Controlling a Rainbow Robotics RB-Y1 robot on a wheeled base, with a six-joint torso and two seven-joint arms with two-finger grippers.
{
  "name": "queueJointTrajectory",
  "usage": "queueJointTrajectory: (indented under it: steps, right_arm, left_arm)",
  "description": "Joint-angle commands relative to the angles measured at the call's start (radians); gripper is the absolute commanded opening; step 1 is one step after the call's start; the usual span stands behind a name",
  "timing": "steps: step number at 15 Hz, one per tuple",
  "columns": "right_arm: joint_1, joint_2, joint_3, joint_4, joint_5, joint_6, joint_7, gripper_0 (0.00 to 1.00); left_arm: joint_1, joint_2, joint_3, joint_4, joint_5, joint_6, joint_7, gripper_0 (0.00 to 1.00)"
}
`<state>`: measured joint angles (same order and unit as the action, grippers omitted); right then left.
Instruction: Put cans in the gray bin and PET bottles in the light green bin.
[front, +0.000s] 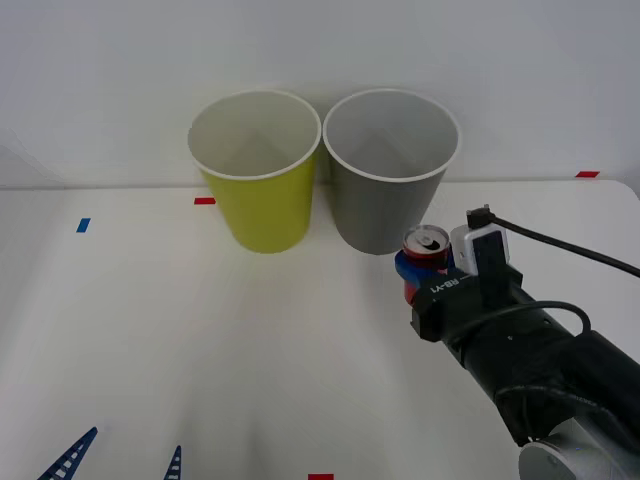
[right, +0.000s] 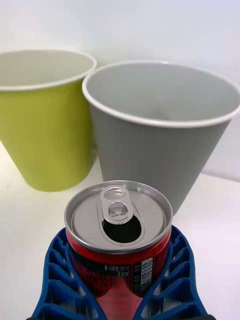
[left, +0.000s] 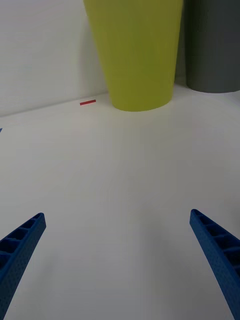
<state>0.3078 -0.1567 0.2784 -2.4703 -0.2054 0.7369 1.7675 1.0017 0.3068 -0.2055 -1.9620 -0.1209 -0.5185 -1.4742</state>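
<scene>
At the near left edge of the white table (front: 150, 350), the left gripper (front: 118, 458) waits with its two blue ribbed fingers (left: 22, 245) spread wide apart and nothing between them. A short blue tape mark (front: 83, 225) lies toward the table's left side and a red tape mark (front: 204, 200) sits near the far edge.

Along the far edge stands the light green bin (front: 257, 170), upright, its wide white-rimmed mouth facing up and its narrow base on the table. Just beside it, to the right, stands the gray bin (front: 390, 168), also upright with its mouth up; the two rims nearly meet, and I cannot tell whether they touch.

Right of the gray bin's base and just in front of it is the red can (front: 424, 258). Its long axis is vertical, with the silver top and pull tab (right: 116, 201) facing up and the drinking hole open. The right gripper (front: 420, 272) is clamped around it, a blue finger (right: 57, 280) pressed against each side of the red body. In the right wrist view the can sits near the gray bin's wall, apart from it, well below the rim. Whether its base rests on the table cannot be told. The black right arm (front: 530, 360) reaches in from the near right corner.
</scene>
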Motion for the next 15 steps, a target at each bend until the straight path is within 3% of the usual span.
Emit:
queueJointTrajectory:
  steps: [1, 6, 8, 15]
  right_arm:
    - [-0.088, 0.000, -0.015, -0.012, 0.000, 0.030, 0.000, 0.00]
    - [-0.300, 0.063, -0.108, -0.105, -0.012, 0.418, -0.013, 0.00]
    - [-0.374, 0.091, -0.134, -0.098, -0.020, 0.458, -0.020, 0.00]
    - [-0.648, 0.048, -0.199, 0.073, -0.028, 0.458, -0.082, 0.00]
  left_arm:
    - [0.000, 0.000, 0.000, 0.000, 0.000, 0.000, 0.000, 1.00]
    - [0.000, 0.000, 0.000, 0.000, 0.000, 0.000, 0.000, 1.00]
    - [0.000, 0.000, 0.000, 0.000, 0.000, 0.000, 0.000, 1.00]
    - [0.000, 0.000, 0.000, 0.000, 0.000, 0.000, 0.000, 1.00]
